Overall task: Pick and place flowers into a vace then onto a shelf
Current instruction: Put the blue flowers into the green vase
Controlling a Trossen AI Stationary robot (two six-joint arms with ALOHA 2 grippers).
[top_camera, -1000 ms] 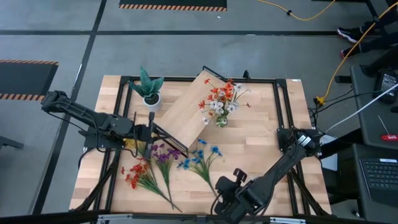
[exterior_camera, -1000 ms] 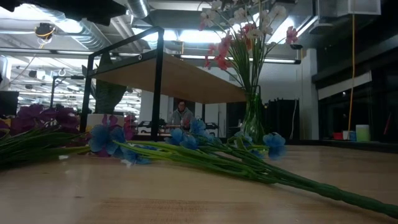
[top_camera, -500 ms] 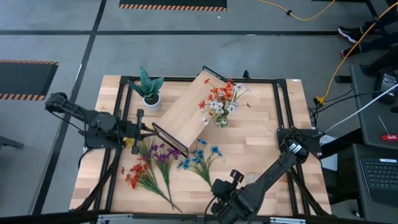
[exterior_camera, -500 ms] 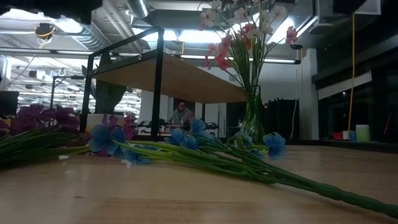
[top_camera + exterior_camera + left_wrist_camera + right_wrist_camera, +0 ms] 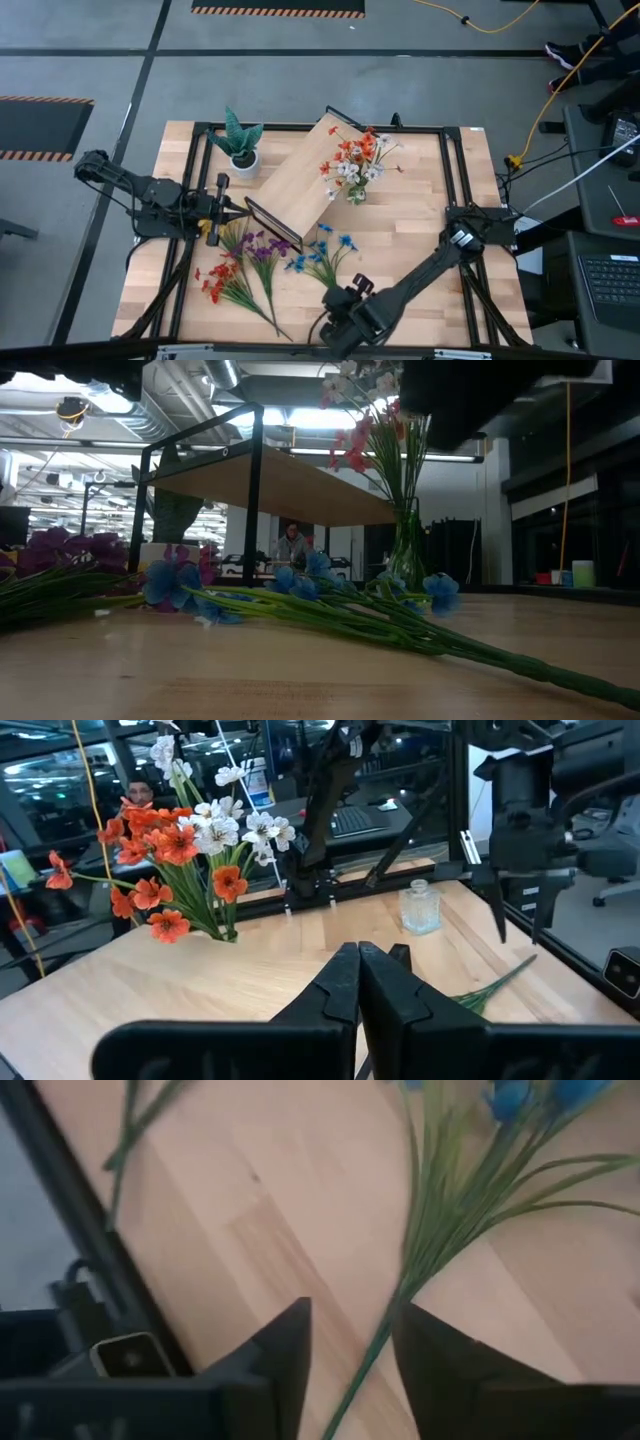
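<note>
Blue flowers (image 5: 470, 1190) under released right end effector (image 5: 350, 1355) | left end effector (image 5: 358, 982) clenched | no legible text

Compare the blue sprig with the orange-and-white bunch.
The blue sprig lies flat on the table, loose, with the right gripper open astride its stem. The orange-and-white bunch stands upright in the vase, beside the shelf. Both have thin green stems.

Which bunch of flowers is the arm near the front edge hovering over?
Start at the wooden shelf lying slantwise on the table. Four loose bunches lie fanned out in front of it; the right gripper hangs over the stem of the blue flowers, the bunch beside purple and red ones.
</note>
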